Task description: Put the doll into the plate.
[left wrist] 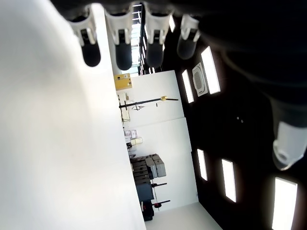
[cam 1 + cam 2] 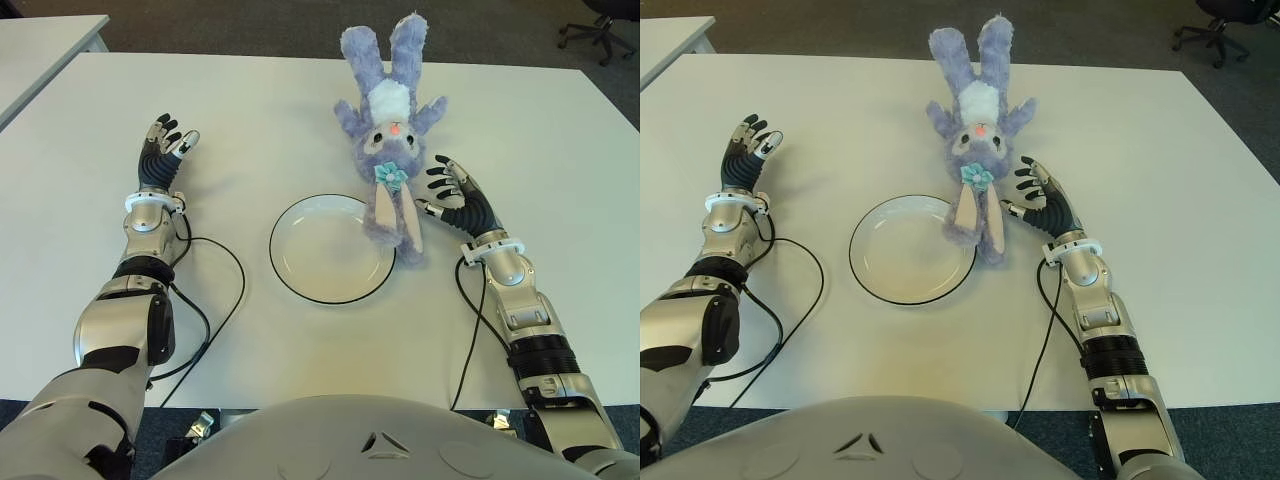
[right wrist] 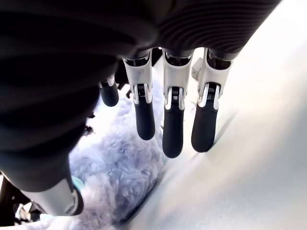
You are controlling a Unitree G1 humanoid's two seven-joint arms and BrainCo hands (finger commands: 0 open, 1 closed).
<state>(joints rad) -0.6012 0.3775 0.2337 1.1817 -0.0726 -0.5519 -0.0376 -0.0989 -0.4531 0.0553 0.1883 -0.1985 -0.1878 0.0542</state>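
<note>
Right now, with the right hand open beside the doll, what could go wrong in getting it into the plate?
1. The right hand is open beside the doll, not around it; closing from there may catch only fur or an ear and drop it.
2. The doll's ears already overlap the plate rim, so dragging it could push the plate.
3. The doll is longer than the plate, so it may hang over the rim.
The left hand shows far left of the plate.

The right hand (image 2: pixel 455 192) is stretched forward on its forearm, palm turned inward, fingers (image 3: pixel 173 125) spread and extended, gripping nothing. The left hand (image 2: pixel 163 146) is likewise reached forward, well apart from it, fingers (image 1: pixel 123 47) straight and loose.
</note>
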